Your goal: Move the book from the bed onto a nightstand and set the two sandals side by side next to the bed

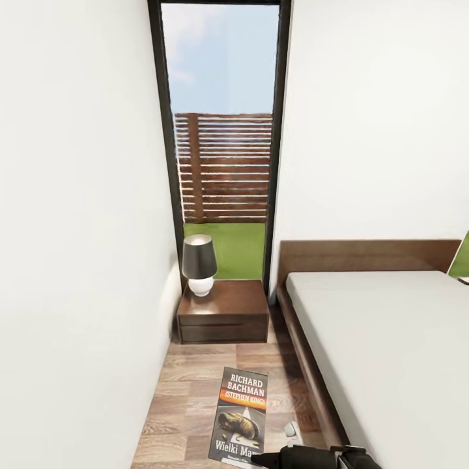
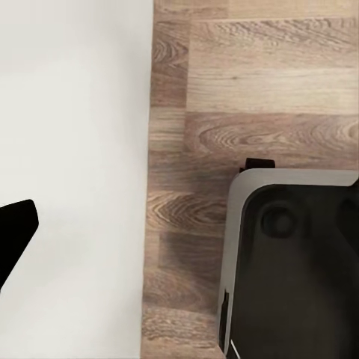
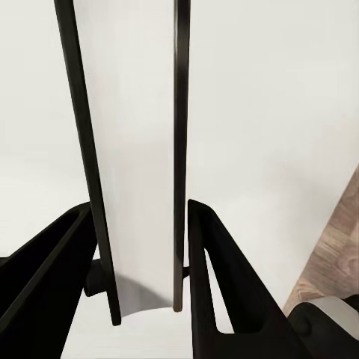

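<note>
A narrow strip of pale wood-plank floor (image 1: 195, 391) runs between a plain white wall (image 1: 78, 228) and the bed, ending at a tall dark-framed window (image 1: 221, 143) that shows sky, a brown slatted fence (image 1: 225, 166) and grass; the thick hardcover book with a dark cover, orange band and white lettering (image 1: 240, 417) hangs above that floor, held upright at its lower edge by the right gripper (image 1: 260, 461), whose black tip meets the cover at the bottom of the head view; in the right wrist view the book (image 3: 134, 149) is seen edge-on, a white slab between two dark lines, standing between the two black fingers (image 3: 213, 284), which are drawn in against both of its faces, so the grip is a pinch on the book; the right end of the title is hidden by the gripper; beyond the book stands the low dark-brown wooden nightstand with a glossy top (image 1: 223, 312), carrying a white-based lamp with a black shade (image 1: 199, 264); to its right lies the large low bed with a pale-grey mattress and dark wooden frame (image 1: 391, 345), cropped at the right edge; of the left gripper (image 2: 15, 235) one black fingertip shows against the white wall in the left wrist view, and I cannot tell how far it is spread; the robot's grey and black base (image 2: 299, 262) sits over the planks there.
</note>
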Available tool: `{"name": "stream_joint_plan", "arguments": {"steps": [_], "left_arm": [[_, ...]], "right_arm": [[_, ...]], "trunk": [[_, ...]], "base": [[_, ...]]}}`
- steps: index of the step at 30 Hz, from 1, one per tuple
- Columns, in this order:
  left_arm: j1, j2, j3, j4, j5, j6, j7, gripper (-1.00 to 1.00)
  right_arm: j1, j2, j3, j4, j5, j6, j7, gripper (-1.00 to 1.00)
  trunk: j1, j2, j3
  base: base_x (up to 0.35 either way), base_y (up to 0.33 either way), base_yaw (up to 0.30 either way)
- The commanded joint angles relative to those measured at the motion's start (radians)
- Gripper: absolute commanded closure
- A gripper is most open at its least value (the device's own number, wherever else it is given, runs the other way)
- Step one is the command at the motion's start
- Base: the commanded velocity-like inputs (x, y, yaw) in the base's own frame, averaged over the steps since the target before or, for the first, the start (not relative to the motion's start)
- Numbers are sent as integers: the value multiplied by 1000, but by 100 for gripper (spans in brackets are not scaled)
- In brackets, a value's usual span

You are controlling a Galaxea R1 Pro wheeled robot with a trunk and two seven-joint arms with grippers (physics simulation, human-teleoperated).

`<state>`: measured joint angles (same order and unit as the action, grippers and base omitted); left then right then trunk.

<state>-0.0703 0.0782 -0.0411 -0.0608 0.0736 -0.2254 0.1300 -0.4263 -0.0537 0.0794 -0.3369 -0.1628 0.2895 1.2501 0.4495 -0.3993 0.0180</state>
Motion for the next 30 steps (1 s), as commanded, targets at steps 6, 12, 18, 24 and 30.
{"name": "stream_joint_plan", "arguments": {"steps": [6,12,18,24,30], "left_arm": [[0,0,-5,1,8,-4,2,-100],[0,0,-5,1,8,-4,2,-100],[0,0,-5,1,8,-3,2,-100],[0,0,-5,1,8,-4,2,-100],[0,0,-5,1,8,-3,2,-100]], "right_arm": [[0,0,8,-1,-11,1,-2,100],[0,0,8,-1,-11,-13,-2,100],[0,0,8,-1,-11,-17,-2,100],[0,0,8,-1,-11,-19,-2,100],[0,0,8,-1,-11,-19,-1,100]], "trunk": [[1,-1,0],[1,-1,-1],[1,-1,-3],[1,-1,-7],[1,-1,-8]], "base": [[107,5,0],[135,45,0],[136,54,6],[54,20,42],[16,6,14]]}}
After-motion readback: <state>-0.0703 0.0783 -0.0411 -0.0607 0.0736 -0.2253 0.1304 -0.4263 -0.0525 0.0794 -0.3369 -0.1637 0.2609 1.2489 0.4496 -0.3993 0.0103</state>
